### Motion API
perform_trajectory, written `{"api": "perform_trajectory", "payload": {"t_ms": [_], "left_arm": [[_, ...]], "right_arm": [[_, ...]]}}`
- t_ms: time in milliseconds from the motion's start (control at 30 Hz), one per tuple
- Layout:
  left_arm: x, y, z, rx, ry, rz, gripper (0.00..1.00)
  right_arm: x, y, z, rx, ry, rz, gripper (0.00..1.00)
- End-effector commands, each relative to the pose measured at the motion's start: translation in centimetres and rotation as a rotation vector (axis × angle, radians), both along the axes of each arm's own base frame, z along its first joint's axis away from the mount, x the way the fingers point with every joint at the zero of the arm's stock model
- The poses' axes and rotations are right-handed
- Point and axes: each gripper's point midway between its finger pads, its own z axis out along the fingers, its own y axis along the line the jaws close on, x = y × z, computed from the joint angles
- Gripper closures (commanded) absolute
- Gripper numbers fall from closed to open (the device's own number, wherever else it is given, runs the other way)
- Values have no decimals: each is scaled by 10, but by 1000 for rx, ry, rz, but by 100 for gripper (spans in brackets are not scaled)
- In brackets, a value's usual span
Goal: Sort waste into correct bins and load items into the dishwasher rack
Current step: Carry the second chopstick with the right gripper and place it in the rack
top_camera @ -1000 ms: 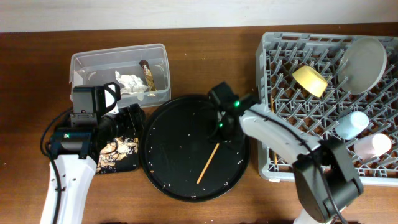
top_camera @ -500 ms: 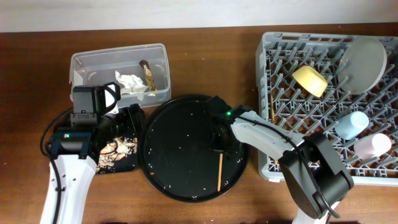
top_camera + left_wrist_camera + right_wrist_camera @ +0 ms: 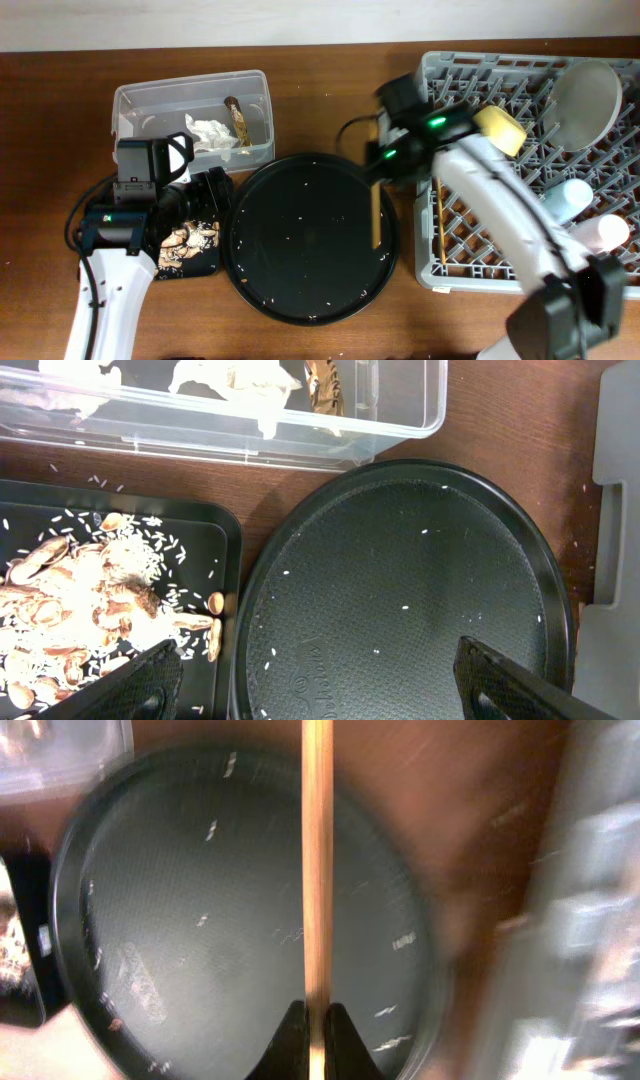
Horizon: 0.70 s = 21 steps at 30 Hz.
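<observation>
My right gripper (image 3: 378, 175) is shut on a wooden chopstick (image 3: 373, 215), which hangs lifted over the right side of the large round black tray (image 3: 300, 250). The right wrist view shows that chopstick (image 3: 318, 860) pinched between the closed fingers of my right gripper (image 3: 318, 1032). A second chopstick (image 3: 440, 225) lies in the dishwasher rack (image 3: 500, 62) with the plate (image 3: 585, 95), yellow bowl (image 3: 500, 130), light-blue cup (image 3: 565, 198) and pink cup (image 3: 602, 232). My left gripper (image 3: 320, 690) stands open and empty over the edge between the shallow black tray (image 3: 205, 540) and the round tray.
The clear tub (image 3: 135, 100) at the back left holds white tissues (image 3: 208, 132) and a brown wrapper stick (image 3: 238, 118). Food scraps (image 3: 70, 590) and rice fill the shallow black tray. Rice grains dot the round tray (image 3: 420, 590). The rack's left wall (image 3: 425, 180) stands beside the held chopstick.
My right gripper closed on the chopstick lying on the round tray, lifted it and swung back and right toward the rack. The left arm has not moved.
</observation>
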Motion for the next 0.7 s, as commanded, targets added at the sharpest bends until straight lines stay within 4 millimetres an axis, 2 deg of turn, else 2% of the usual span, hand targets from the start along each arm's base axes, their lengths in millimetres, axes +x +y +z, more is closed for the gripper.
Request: {"api": "perform_trajectory", "payload": {"t_ms": [0, 100, 167, 267, 333, 467, 500, 533, 567, 667], "left_arm": [[0, 3, 4, 9, -12, 4, 14], [0, 3, 4, 9, -12, 4, 14], [0, 3, 4, 9, -12, 4, 14], [0, 2, 4, 8, -12, 4, 14], [0, 2, 4, 8, -12, 4, 14], [0, 3, 4, 8, -12, 5, 14], [0, 2, 4, 8, -12, 4, 14], [0, 2, 4, 8, -12, 4, 14], [0, 2, 4, 8, -12, 4, 14], [0, 3, 4, 9, -12, 4, 14]], "right_arm": [[17, -70, 15, -162, -68, 41, 96], [15, -116, 0, -182, 0, -18, 96], [10, -126, -16, -167, 53, -17, 96], [3, -126, -45, -156, 118, 20, 96], [4, -122, -55, -137, 126, 24, 96], [8, -118, -56, -115, 114, 27, 95], [8, -118, -56, -115, 114, 27, 84], [8, -118, -56, -115, 113, 27, 79], [8, -118, -57, -115, 113, 27, 75], [8, -118, -57, -115, 113, 27, 73]]}}
